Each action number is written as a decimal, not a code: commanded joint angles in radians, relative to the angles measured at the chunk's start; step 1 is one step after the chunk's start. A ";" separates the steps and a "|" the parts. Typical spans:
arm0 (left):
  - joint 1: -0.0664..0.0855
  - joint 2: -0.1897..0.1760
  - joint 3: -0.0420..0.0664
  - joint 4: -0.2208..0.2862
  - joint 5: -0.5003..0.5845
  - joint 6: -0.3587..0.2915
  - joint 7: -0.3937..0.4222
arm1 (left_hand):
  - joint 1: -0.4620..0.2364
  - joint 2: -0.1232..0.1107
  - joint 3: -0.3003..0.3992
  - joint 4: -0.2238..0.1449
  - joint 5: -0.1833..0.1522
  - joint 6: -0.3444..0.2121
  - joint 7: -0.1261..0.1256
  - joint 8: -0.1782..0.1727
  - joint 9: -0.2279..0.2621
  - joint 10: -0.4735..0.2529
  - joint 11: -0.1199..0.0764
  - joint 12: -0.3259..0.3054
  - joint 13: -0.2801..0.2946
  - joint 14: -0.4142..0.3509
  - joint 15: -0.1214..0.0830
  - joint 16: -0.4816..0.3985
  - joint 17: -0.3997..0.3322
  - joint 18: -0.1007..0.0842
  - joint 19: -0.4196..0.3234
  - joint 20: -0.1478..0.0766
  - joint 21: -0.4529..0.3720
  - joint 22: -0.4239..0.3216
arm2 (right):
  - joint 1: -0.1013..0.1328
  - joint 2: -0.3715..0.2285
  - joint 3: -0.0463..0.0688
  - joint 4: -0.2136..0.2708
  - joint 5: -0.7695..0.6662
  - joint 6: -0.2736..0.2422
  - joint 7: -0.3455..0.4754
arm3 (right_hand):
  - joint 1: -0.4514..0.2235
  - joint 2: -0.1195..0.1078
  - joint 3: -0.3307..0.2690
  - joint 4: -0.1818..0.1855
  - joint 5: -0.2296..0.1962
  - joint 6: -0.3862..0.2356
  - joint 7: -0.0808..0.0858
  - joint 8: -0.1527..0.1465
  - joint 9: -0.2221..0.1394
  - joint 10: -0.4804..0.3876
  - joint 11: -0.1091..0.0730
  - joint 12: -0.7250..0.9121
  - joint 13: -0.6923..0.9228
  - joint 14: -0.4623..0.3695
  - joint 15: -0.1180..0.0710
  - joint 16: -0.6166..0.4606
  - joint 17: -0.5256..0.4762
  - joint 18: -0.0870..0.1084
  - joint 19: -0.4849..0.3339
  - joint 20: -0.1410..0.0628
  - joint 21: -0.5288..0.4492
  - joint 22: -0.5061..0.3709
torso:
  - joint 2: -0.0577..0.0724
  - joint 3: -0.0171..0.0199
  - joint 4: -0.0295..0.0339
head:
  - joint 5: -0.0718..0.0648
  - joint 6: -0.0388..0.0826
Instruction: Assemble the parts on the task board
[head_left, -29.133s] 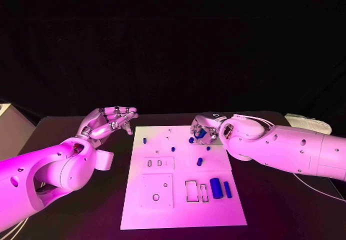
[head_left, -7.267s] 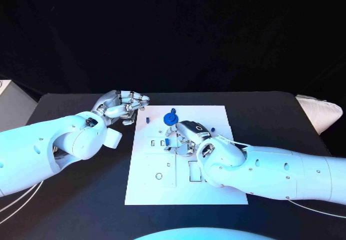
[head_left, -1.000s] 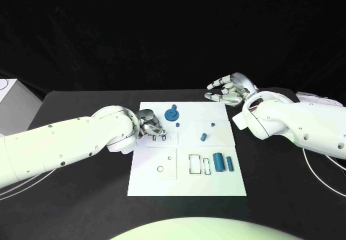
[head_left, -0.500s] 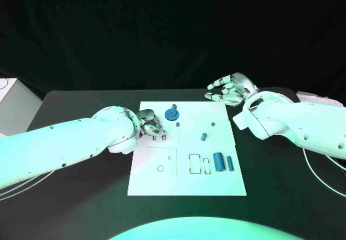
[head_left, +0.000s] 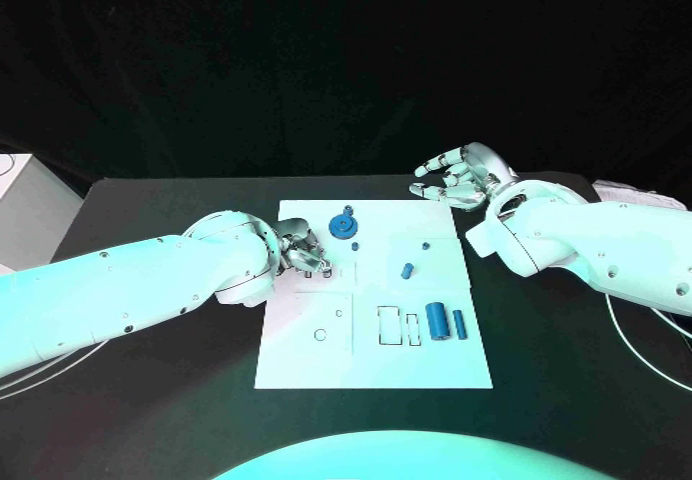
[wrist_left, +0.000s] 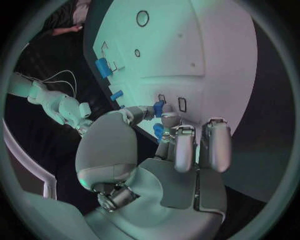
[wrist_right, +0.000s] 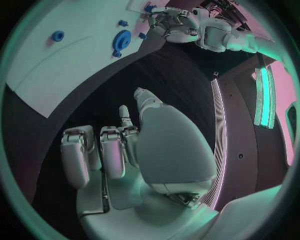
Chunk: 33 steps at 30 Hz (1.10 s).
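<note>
The white task board (head_left: 433, 370) lies in the middle of the black table. My left hand (head_left: 304, 250) is low over the board's left side by two small slots (wrist_left: 182, 104). It pinches a small blue part (wrist_left: 159, 107) between thumb and a finger. My right hand (head_left: 459, 178) hovers past the board's far right corner, fingers apart and holding nothing. On the board are a blue gear (head_left: 343, 227), a short blue part (head_left: 408, 270), a tiny peg (head_left: 426, 245) and two blue cylinders (head_left: 446, 323) beside rectangular cut-outs (head_left: 388, 326).
A white box (head_left: 20, 200) stands at the table's left edge. Pale cloth (head_left: 635, 190) lies at the far right, and a thin cable (head_left: 617, 325) runs under my right arm. A round hole (head_left: 320, 335) opens in the board's near left panel.
Seven seconds ago my right hand worked over the board and my left waited beside it; they have swapped. Over the last second my left hand has only edged slightly over the slots.
</note>
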<state>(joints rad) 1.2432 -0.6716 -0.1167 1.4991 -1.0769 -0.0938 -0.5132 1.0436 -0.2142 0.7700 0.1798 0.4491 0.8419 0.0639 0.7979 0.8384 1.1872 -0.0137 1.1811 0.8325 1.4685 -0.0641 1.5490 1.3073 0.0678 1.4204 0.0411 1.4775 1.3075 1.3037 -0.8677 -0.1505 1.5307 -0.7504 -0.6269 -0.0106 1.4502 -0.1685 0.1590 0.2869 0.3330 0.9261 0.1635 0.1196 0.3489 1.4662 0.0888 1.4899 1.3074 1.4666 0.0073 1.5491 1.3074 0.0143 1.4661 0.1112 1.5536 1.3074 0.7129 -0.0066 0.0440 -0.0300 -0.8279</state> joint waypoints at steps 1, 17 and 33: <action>-0.002 0.002 -0.001 0.001 -0.004 0.036 0.002 | -0.001 0.010 0.224 -0.231 0.006 0.009 -0.003 0.006 0.002 0.006 0.000 0.003 -0.001 0.091 -0.008 0.002 0.225 -0.016 0.007 0.000 0.007 0.037 | -0.001 0.000 0.000 0.001 -0.014 0.012 0.005 | -0.012 0.000 0.004 -0.001 0.006 -0.003 0.003 0.006 0.001 0.022 -0.007 -0.001 0.186 0.088 -0.002 -0.004 0.197 -0.008 0.094 -0.005 -0.004 0.245 | -0.001 -0.0001 0.0001 | 0.000 -0.003; -0.002 -0.002 -0.001 0.009 0.000 0.059 -0.001 | -0.001 0.008 0.226 -0.233 0.007 0.011 -0.004 0.004 0.001 0.009 -0.001 0.003 0.001 0.091 -0.009 0.003 0.228 -0.016 0.008 -0.001 0.008 0.039 | -0.001 0.002 0.000 -0.001 -0.015 0.014 0.004 | -0.012 0.000 0.004 -0.001 0.006 -0.003 0.003 0.006 0.001 0.022 -0.007 -0.001 0.186 0.088 -0.002 -0.004 0.197 -0.008 0.094 -0.005 -0.004 0.245 | -0.001 0.0014 -0.0005 | 0.000 -0.008; -0.002 -0.005 -0.001 0.006 -0.001 0.071 -0.009 | -0.001 0.008 0.227 -0.234 0.007 0.011 -0.004 0.004 0.001 0.009 -0.001 0.003 0.001 0.092 -0.009 0.004 0.230 -0.016 0.009 -0.001 0.008 0.039 | -0.001 0.003 0.000 -0.001 -0.015 0.014 0.004 | -0.012 0.000 0.004 -0.001 0.006 -0.003 0.003 0.006 0.001 0.022 -0.007 -0.001 0.186 0.088 -0.002 -0.004 0.197 -0.008 0.094 -0.005 -0.004 0.245 | -0.001 0.0004 0.0002 | 0.002 -0.017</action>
<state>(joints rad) 1.2426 -0.6775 -0.1168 1.5057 -1.0768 -0.0484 -0.5164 1.0437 -0.2141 0.7700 0.1798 0.4516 0.8419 0.0638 0.7989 0.8381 1.1926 -0.0161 1.1811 0.8323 1.4649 -0.0676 1.5490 1.3073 0.0678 1.4204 0.0411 1.4821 1.3074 1.3038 -0.8653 -0.1505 1.5295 -0.7542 -0.6259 -0.0117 1.4502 -0.1685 0.1589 0.2869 0.3330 0.9261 0.1635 0.1196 0.3488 1.4662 0.0888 1.4899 1.3079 1.4666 0.0072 1.5491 1.3073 0.0143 1.4661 0.1112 1.5536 1.3079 0.7130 -0.0058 0.0440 -0.0298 -0.8411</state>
